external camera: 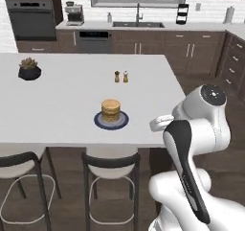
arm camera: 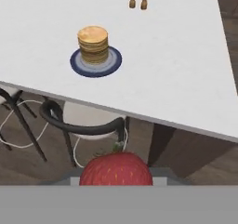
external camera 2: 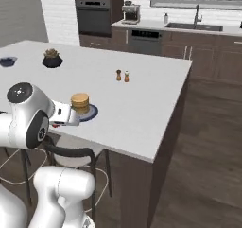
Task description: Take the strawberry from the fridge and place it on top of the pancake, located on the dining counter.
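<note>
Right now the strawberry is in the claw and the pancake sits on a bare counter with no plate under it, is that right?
Not quite. The strawberry is in the claw, but the pancake sits on a round blue-grey plate on the counter, as the hand view shows.

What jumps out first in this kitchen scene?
A bright-red strawberry fills the bottom of the hand view, held in the white arm's gripper just off the counter's edge. Ahead, a golden-tan pancake stack sits on a blue-grey plate on the large white dining counter.
</note>
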{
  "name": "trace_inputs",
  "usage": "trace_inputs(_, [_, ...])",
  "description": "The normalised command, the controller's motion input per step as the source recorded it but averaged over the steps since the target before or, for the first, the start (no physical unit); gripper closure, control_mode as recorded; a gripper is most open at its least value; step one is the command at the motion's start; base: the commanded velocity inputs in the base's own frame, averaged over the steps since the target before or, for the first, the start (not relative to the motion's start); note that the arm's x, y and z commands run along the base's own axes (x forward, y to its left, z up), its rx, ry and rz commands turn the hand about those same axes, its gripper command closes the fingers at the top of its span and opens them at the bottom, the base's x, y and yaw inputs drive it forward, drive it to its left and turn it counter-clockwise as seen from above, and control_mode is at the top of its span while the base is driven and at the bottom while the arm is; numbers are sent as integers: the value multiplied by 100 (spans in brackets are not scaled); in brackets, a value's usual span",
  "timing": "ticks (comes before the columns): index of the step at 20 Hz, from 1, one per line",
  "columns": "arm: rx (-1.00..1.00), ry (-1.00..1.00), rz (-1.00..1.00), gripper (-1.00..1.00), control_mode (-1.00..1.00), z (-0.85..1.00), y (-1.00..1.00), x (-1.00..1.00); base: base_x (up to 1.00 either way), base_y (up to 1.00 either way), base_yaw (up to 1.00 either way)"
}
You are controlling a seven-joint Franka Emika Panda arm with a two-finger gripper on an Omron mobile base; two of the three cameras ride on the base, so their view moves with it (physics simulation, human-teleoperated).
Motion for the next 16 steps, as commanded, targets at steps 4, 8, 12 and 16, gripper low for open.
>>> trace_inputs(4, [0,0,0,100,100,0,0,0,53,52,-58])
trace_inputs(8, [0,0,0,100,100,0,0,0,37,80,-14])
trace_inputs(12, [0,0,0,100,100,0,0,0,27,80,0])
trace_inputs(16, [0,0,0,100,100,0,0,0,36,39,-5])
